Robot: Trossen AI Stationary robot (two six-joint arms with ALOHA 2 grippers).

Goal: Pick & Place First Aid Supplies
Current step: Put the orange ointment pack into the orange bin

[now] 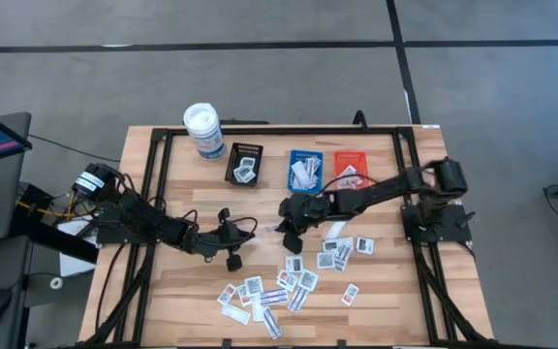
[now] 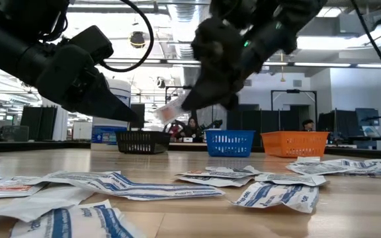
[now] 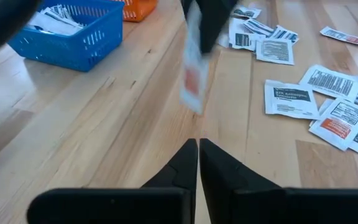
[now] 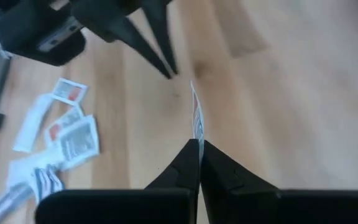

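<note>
Several first aid supplies, small white packets [image 1: 289, 281], lie loose on the wooden table's near middle. My right gripper [image 1: 284, 229] hangs above the table's middle, shut on one white packet with red print [image 3: 191, 81], also seen edge-on in the right wrist view [image 4: 196, 115]. My left gripper [image 3: 197, 149] is shut with nothing between its fingers. It points at that packet from the table's left [image 1: 250, 233]. In the low view the packet [image 2: 167, 110] hangs between the two grippers. My right gripper pinches the packet by one end [image 4: 197, 134] between its two fingertips. The fingers slant down from the table's right side. The rest of the packet sticks out past the fingertips and hangs tilted, lifted clear of the table.
A black tray [image 1: 243, 165], a blue tray [image 1: 305, 171] and an orange tray [image 1: 350, 169] stand in a row at the far middle, each with packets inside. A white canister [image 1: 203, 131] stands left of them. More packets lie right of the grippers [image 1: 342, 250].
</note>
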